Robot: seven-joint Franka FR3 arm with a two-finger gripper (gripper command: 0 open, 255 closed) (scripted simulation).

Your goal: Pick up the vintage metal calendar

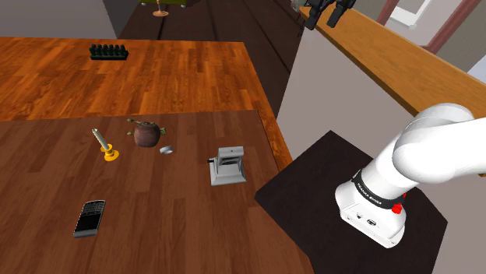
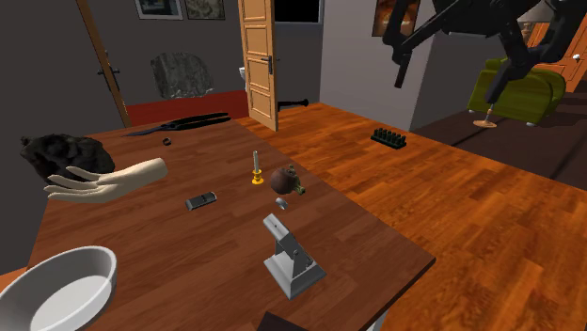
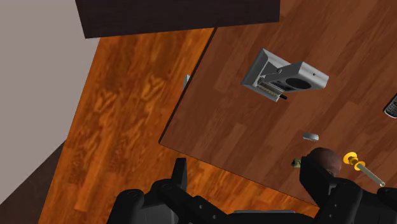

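Pincer (image 3: 247, 181) is spread open, well above the surface (image 3: 242, 133). Calendar (image 3: 284, 75) probably best centred under it first, then gripped across the upright part.

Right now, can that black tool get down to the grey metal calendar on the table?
Probably yes. The black tool hangs open high up, and the boxy grey metal calendar stands alone near the edge of the brown wooden table, nothing over it or touching it.
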